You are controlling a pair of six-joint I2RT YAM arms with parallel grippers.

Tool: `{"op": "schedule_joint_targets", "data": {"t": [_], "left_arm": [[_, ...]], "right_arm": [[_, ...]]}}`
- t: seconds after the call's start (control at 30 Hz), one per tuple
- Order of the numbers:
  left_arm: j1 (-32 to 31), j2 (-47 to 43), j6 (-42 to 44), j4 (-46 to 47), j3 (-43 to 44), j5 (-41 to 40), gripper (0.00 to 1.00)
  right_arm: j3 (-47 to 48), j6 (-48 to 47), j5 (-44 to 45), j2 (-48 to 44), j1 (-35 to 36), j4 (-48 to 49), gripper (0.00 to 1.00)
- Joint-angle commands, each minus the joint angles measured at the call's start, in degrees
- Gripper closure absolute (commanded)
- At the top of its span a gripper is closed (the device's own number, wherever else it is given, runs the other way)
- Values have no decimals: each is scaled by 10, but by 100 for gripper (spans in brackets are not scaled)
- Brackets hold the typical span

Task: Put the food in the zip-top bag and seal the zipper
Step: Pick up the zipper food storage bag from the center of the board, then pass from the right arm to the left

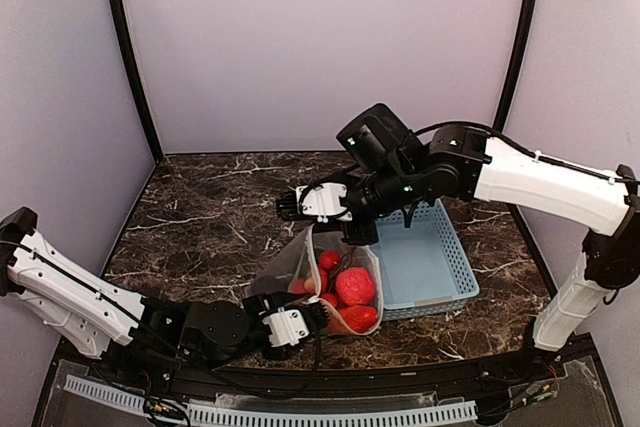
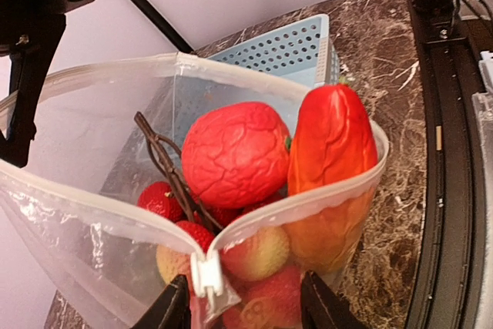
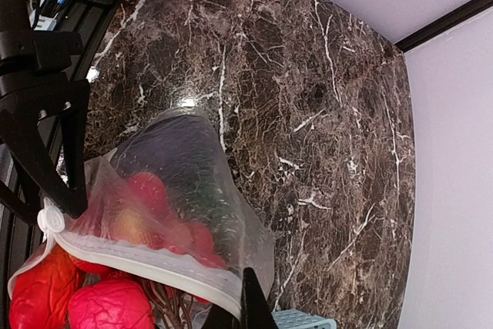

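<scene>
The zip-top bag (image 1: 300, 272) stands with its mouth wide open and holds the food: a big wrinkled red ball (image 2: 235, 152), a red-orange piece (image 2: 331, 136) and several small red and yellow-red fruits. A dark eggplant and a green piece show dimly through the bag wall (image 3: 189, 182). The zipper (image 2: 300, 202) runs round the mouth, with its white slider (image 2: 206, 275) at the near end. My left gripper (image 2: 246, 310) is open, its fingers either side of the slider end. My right gripper (image 3: 248, 310) is shut on the far end of the bag's mouth edge and holds it up.
The light-blue slotted basket (image 1: 430, 257) sits just right of the bag and touches it; it also shows behind the bag in the left wrist view (image 2: 285, 48). Dark marble table (image 1: 210, 207) lies left of and behind the bag. Walls close in on three sides.
</scene>
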Motion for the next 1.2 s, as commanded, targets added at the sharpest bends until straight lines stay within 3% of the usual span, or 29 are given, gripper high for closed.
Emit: {"op": "schedule_joint_targets", "data": {"t": [0.0, 0.27, 0.53, 0.9, 1.17], "left_arm": [[-6, 0, 36, 67, -13, -99, 53], [-6, -47, 17, 103, -62, -80, 58], [-5, -1, 24, 114, -42, -1, 59], [7, 46, 20, 174, -28, -85, 72], [13, 70, 32, 201, -22, -82, 74]], "right_arm": [[28, 14, -15, 2, -6, 15, 100], [30, 16, -18, 4, -8, 14, 100], [46, 20, -25, 17, -12, 13, 100], [54, 31, -33, 19, -13, 5, 100], [56, 34, -34, 18, -13, 6, 100]]}}
